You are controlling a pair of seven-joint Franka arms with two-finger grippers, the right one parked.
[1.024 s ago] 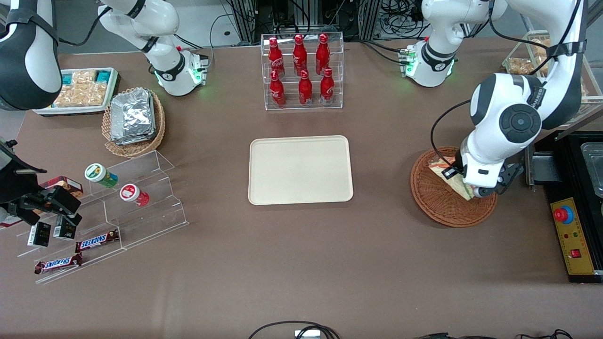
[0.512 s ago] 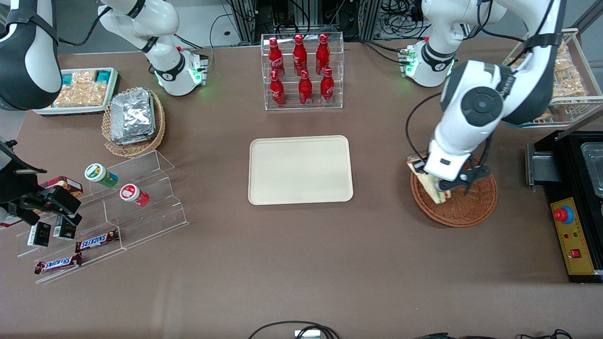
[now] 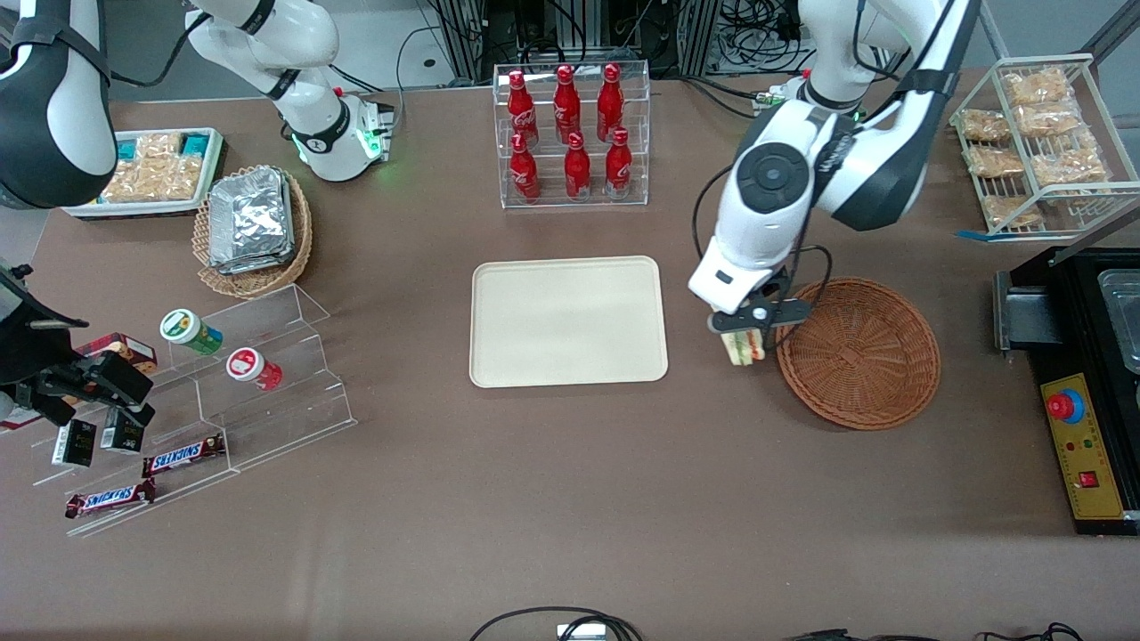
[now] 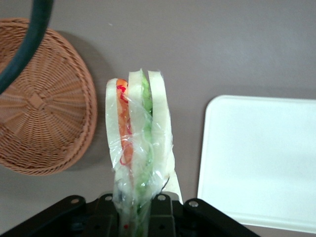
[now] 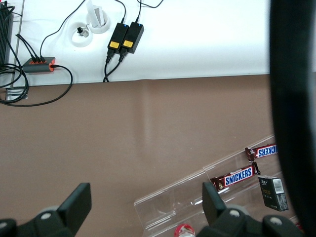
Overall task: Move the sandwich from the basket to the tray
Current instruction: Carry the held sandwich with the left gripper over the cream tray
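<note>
My left gripper (image 3: pixel 746 328) is shut on the clear-wrapped sandwich (image 3: pixel 744 345) and holds it above the bare table, between the reddish-brown wicker basket (image 3: pixel 859 352) and the cream tray (image 3: pixel 567 321). In the left wrist view the sandwich (image 4: pixel 138 143) stands on edge between the fingers, showing white bread with orange-red and green layers. The basket (image 4: pixel 42 103) lies beside it with nothing in it. The tray (image 4: pixel 261 158) is beside it too, with nothing on it.
A clear rack of red bottles (image 3: pixel 570 133) stands farther from the front camera than the tray. A wire rack of bagged snacks (image 3: pixel 1038 142) and a black control box (image 3: pixel 1082 445) lie toward the working arm's end. A tan basket of foil packets (image 3: pixel 254 227) and clear candy shelves (image 3: pixel 214 401) lie toward the parked arm's end.
The gripper has lifted the sandwich out of the basket and carried it toward the tray. The basket now holds nothing, and the sandwich hangs just past its rim.
</note>
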